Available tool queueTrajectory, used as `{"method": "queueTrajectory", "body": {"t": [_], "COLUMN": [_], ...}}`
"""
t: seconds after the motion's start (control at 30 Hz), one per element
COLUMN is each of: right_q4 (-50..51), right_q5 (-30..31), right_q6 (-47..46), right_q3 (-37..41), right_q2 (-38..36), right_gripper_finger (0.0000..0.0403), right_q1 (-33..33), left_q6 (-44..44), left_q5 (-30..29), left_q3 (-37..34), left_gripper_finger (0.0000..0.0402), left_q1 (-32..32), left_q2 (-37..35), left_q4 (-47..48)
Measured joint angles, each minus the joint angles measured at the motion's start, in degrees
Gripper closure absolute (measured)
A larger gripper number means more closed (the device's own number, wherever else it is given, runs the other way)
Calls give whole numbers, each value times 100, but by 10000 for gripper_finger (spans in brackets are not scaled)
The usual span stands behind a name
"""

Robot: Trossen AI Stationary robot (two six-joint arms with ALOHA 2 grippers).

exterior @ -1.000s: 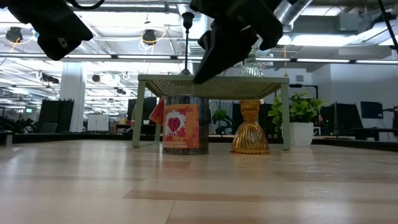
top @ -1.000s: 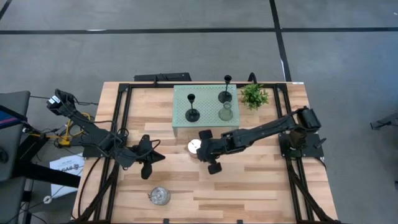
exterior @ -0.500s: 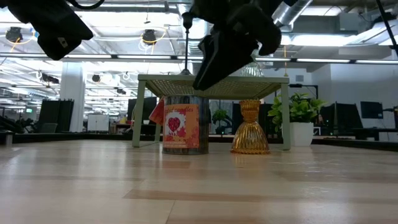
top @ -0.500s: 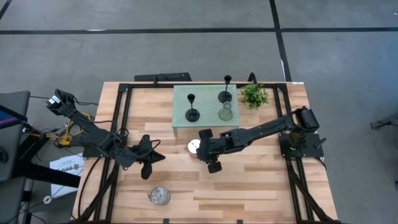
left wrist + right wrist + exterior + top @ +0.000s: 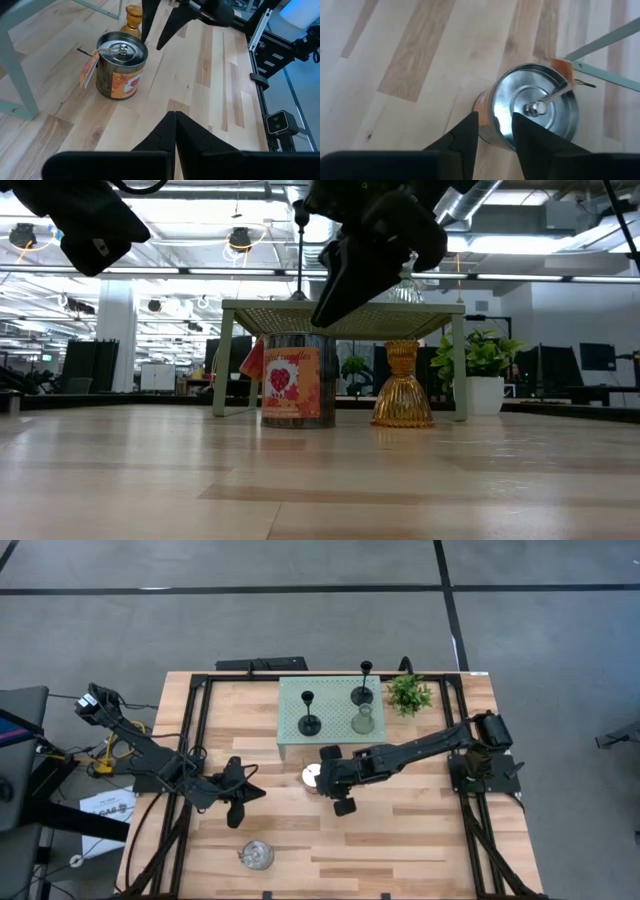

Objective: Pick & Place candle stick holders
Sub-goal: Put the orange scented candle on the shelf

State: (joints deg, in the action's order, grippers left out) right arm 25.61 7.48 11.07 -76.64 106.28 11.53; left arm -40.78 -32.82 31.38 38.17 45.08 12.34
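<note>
A silvery tin holder point(image 5: 313, 776) with an orange label and a paper tag stands on the wood just in front of the pale green stand point(image 5: 335, 735). My right gripper point(image 5: 495, 125) hangs open just above it, its fingertips over the tin's near rim without touching. Two black stemmed holders point(image 5: 310, 721) point(image 5: 363, 690) and a clear glass one point(image 5: 363, 722) stand on the stand's top. An amber glass holder point(image 5: 402, 385) sits in front of the stand. A second silvery cup point(image 5: 255, 856) rests near the front edge. My left gripper point(image 5: 175, 116) waits shut at the left.
A small potted plant point(image 5: 408, 693) stands at the stand's right end. The stand's thin legs point(image 5: 222, 360) rise close behind the tin. Black frame rails point(image 5: 190, 740) run along both sides of the table. Bare wood lies between the two arms and toward the front edge.
</note>
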Motion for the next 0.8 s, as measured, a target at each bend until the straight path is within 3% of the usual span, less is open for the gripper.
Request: {"method": "queueTrajectory", "body": {"t": [0.5,0.8], "right_q4": [-126,-334], "right_q5": [-99,-98], "right_q6": [-1,-13], "right_q3": [186,201], "right_q2": [199,171], "right_gripper_finger": [298,357], "right_q1": [-26,-37], "left_q6": [1,-1], "left_q5": [0,0], "left_q3": [0,0], "left_gripper_finger": [396,393], "left_q1": [0,0], "left_q2": [0,2], "left_q4": [0,0]}}
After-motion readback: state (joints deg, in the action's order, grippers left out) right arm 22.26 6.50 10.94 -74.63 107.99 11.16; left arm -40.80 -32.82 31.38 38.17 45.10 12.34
